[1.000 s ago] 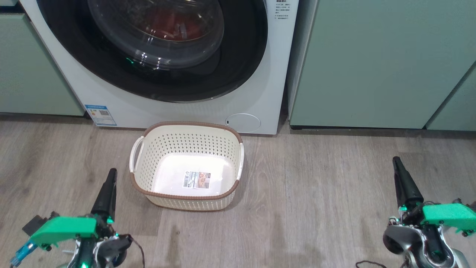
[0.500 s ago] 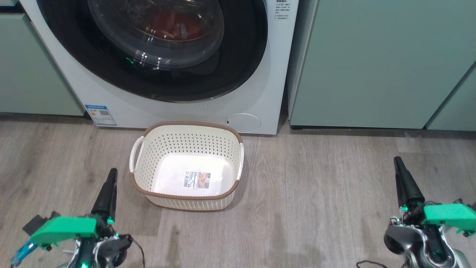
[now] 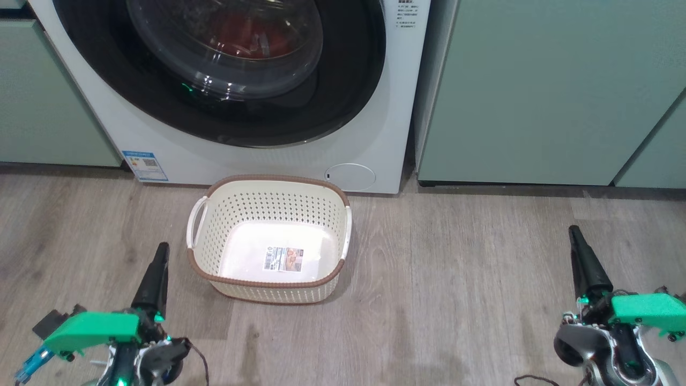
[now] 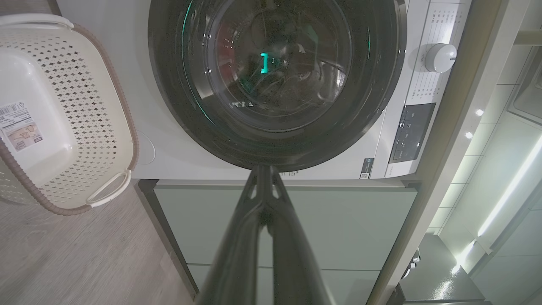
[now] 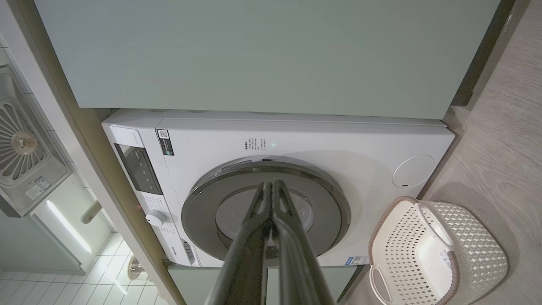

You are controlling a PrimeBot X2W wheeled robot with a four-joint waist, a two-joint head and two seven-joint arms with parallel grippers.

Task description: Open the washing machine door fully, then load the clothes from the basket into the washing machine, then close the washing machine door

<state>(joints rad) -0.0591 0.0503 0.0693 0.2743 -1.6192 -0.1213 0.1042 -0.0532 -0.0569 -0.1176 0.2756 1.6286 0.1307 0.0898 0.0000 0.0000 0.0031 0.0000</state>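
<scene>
basket [image 3: 268, 292] stands between the closed left tool [image 3: 162, 246] and closed right tool [image 3: 574, 230].

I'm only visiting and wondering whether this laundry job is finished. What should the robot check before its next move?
1. The washing machine door is closed: ok, it lies flush with the front of the washing machine.
2. The door is latched: cannot tell.
3. The clothes are inside: ok, red fabric shows through the door.
4. The basket is emptied: ok, there is just a label sticker on its floor.
5. The left gripper is shut and holds nothing: ok.
6. The right gripper is shut and holds nothing: ok.
</scene>
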